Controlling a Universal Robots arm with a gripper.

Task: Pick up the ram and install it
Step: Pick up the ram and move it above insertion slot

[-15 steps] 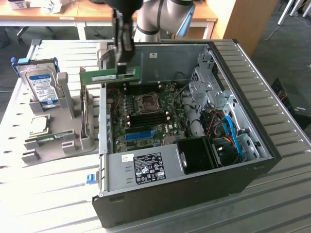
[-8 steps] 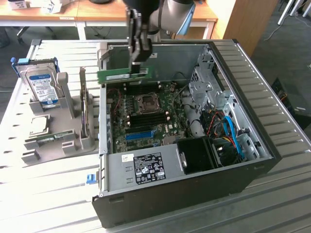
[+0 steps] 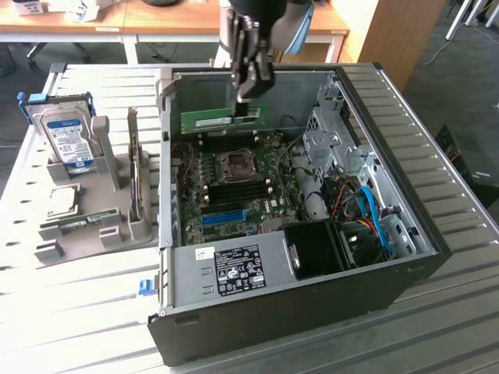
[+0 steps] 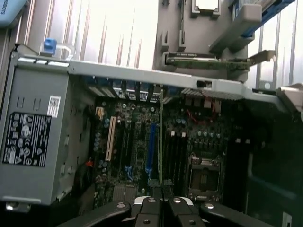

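Green and thin, the ram (image 3: 222, 121) is squeezed tight between the fingers of the gripper (image 3: 248, 97). It is gripped near the end at the exterior view's right, so most of the stick is left poking out toward the exterior view's left. The ram is held up in the air inside the open computer case (image 3: 405, 195), well above the square socket (image 3: 234, 164) on the board, and nothing is touched by it.

The black slots (image 3: 232, 193) are found just beside the socket. The ram is stood on its thin edge, with its bottom edge pointed down at the board. Its long side is turned the same way as the long side of the slots.

In the wrist view the ram (image 4: 161, 142) is seen edge-on, as a thin line running away from the gripper (image 4: 161, 189). There it is lined up just beside the black slots (image 4: 176, 156), on the side away from the socket (image 4: 203, 172). So the stick is judged to be turned right, but not yet lowered.
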